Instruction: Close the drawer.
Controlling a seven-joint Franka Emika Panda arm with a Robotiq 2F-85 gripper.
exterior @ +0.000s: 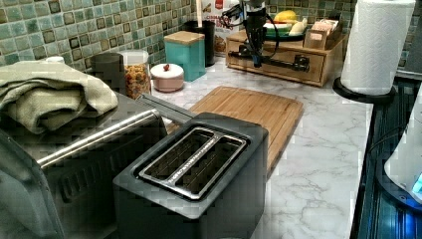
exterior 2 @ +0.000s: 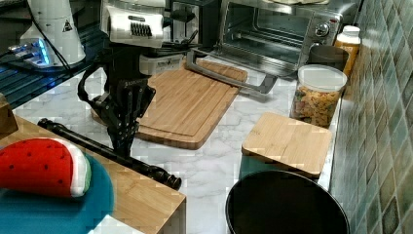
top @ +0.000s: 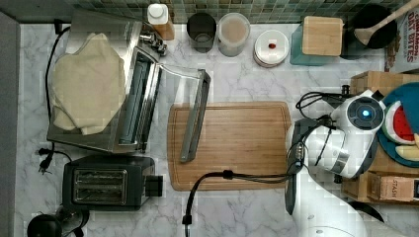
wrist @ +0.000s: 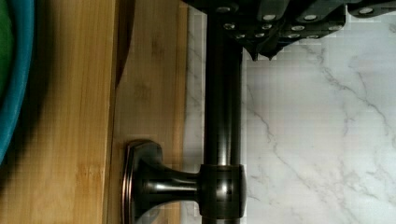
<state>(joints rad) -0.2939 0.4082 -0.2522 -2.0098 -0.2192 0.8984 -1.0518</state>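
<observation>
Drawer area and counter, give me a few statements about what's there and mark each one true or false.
1. The gripper is at the dark handle bar of the drawer. True.
2. The toaster oven door is closed. False: it hangs open toward the cutting board.
3. A watermelon slice lies on a blue plate on top of the wooden box. True.
4. Bread sits in the toaster. False: its slots are empty.
5. A folded cloth lies on the toaster oven. True.
</observation>
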